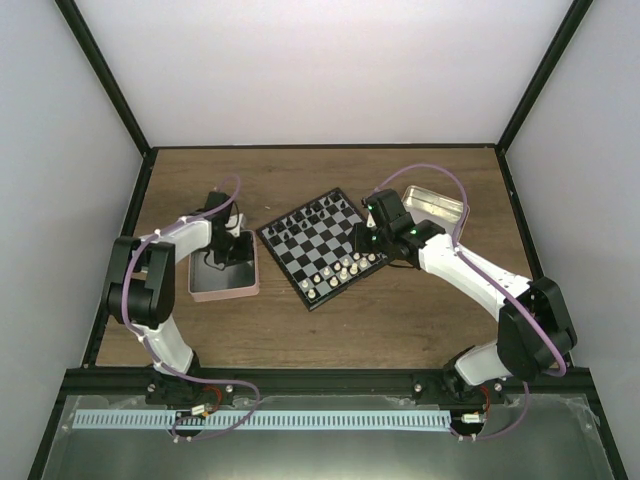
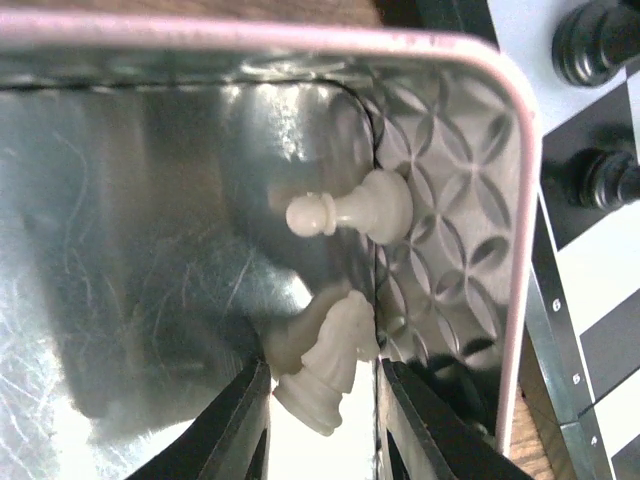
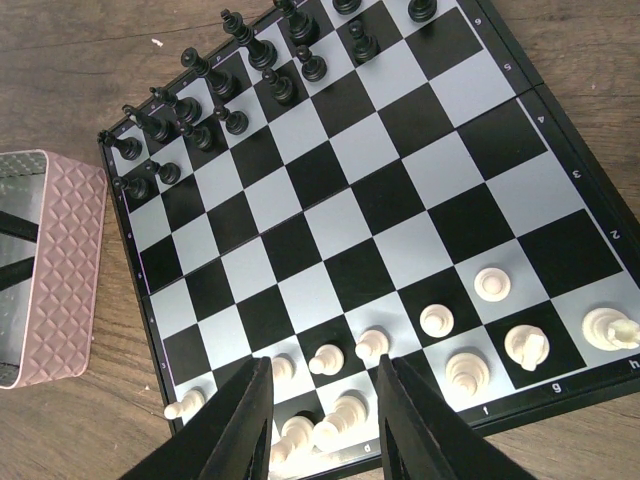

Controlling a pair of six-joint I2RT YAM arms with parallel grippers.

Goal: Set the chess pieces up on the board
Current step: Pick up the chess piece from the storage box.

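My left gripper (image 2: 323, 378) reaches down into the pink tin (image 2: 517, 200). A cream-white knight (image 2: 338, 345) lies tilted between its fingers; its base is against the left finger, with a bright gap on the right side. A white pawn (image 2: 355, 210) lies on its side just beyond, by the tin wall. The board (image 1: 322, 245) sits mid-table, black pieces (image 3: 220, 90) along its far-left side and white pieces (image 3: 440, 320) in the rows nearest my right gripper (image 3: 323, 368). That gripper hovers open over the white pawns with nothing between its fingers.
The pink tin (image 1: 223, 292) stands left of the board, and its textured side (image 3: 60, 260) shows in the right wrist view. A second, silvery tin (image 1: 433, 205) lies behind the right arm at the back right. Black frame posts edge the table.
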